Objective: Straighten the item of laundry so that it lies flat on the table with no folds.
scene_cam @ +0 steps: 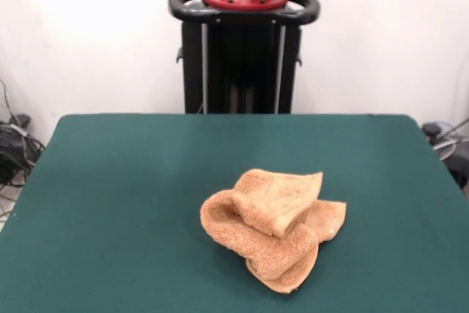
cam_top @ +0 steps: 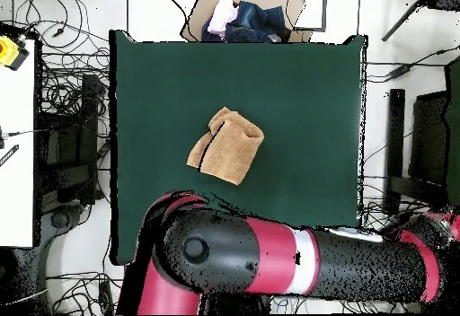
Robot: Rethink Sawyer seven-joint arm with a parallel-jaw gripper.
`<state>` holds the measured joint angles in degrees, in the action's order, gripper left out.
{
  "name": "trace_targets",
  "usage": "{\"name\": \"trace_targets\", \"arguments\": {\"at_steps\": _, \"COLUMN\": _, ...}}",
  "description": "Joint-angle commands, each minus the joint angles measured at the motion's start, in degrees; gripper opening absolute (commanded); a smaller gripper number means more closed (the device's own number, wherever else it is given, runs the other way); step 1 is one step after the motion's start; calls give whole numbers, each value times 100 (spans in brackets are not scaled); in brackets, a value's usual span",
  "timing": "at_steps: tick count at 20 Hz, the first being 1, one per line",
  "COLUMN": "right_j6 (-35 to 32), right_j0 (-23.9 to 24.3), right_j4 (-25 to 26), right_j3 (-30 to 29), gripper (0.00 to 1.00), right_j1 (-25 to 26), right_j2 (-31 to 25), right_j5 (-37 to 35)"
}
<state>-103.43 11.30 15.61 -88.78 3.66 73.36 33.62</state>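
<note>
The orange-tan towel (scene_cam: 275, 229) lies crumpled on the green table (scene_cam: 110, 181), a little right of centre and well away from the front edge. It is folded over itself in several thick rolls, with one hemmed corner sticking out to the right. In the overhead view the towel (cam_top: 225, 144) sits near the middle of the table (cam_top: 305, 88) as a folded bundle. The gripper shows in neither view. Only the red and black arm (cam_top: 287, 258) shows, drawn back along the table's bottom edge and reaching off to the right.
The robot's pedestal (scene_cam: 244, 49) stands behind the table's far edge. A cardboard box of clothes (cam_top: 247, 16) sits beyond the table's top edge in the overhead view. Cables cover the floor on both sides. A white bench (cam_top: 16, 133) stands at the left.
</note>
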Motion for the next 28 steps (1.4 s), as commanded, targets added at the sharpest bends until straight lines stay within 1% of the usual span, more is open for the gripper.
{"name": "trace_targets", "arguments": {"at_steps": 1, "right_j6": -367, "right_j0": 736, "right_j4": 2223, "right_j3": 218, "gripper": 100, "right_j1": -2816, "right_j2": -2807, "right_j5": -3245}}
{"name": "trace_targets", "arguments": {"at_steps": 2, "right_j6": -287, "right_j0": 782, "right_j4": 2198, "right_j3": 207, "gripper": 100, "right_j1": -2884, "right_j2": -2884, "right_j5": -3275}}
{"name": "trace_targets", "arguments": {"at_steps": 6, "right_j6": -199, "right_j0": 727, "right_j4": 1952, "right_j3": 163, "gripper": 100, "right_j1": -2744, "right_j2": -2752, "right_j5": -3155}}
{"name": "trace_targets", "arguments": {"at_steps": 11, "right_j6": -280, "right_j0": 705, "right_j4": 1976, "right_j3": 152, "gripper": 100, "right_j1": -2726, "right_j2": -2786, "right_j5": -3220}}
{"name": "trace_targets", "arguments": {"at_steps": 13, "right_j6": -219, "right_j0": 785, "right_j4": 2060, "right_j3": 114, "gripper": 100, "right_j1": -2863, "right_j2": -2975, "right_j5": -3326}}
{"name": "trace_targets", "arguments": {"at_steps": 15, "right_j6": -71, "right_j0": 952, "right_j4": 2180, "right_j3": 32, "gripper": 100, "right_j1": -3107, "right_j2": -3290, "right_j5": -3474}}
{"name": "trace_targets", "arguments": {"at_steps": 20, "right_j6": 538, "right_j0": 1628, "right_j4": 2424, "right_j3": -329, "gripper": 100, "right_j1": -3881, "right_j2": -4431, "right_j5": -4071}}
{"name": "trace_targets", "arguments": {"at_steps": 25, "right_j6": 844, "right_j0": 2063, "right_j4": 2452, "right_j3": -590, "gripper": 100, "right_j1": -4242, "right_j2": -5153, "right_j5": -4476}}
{"name": "trace_targets", "arguments": {"at_steps": 28, "right_j6": 1231, "right_j0": 2501, "right_j4": 2369, "right_j3": -848, "gripper": 100, "right_j1": -4562, "right_j2": -5799, "right_j5": -4871}}
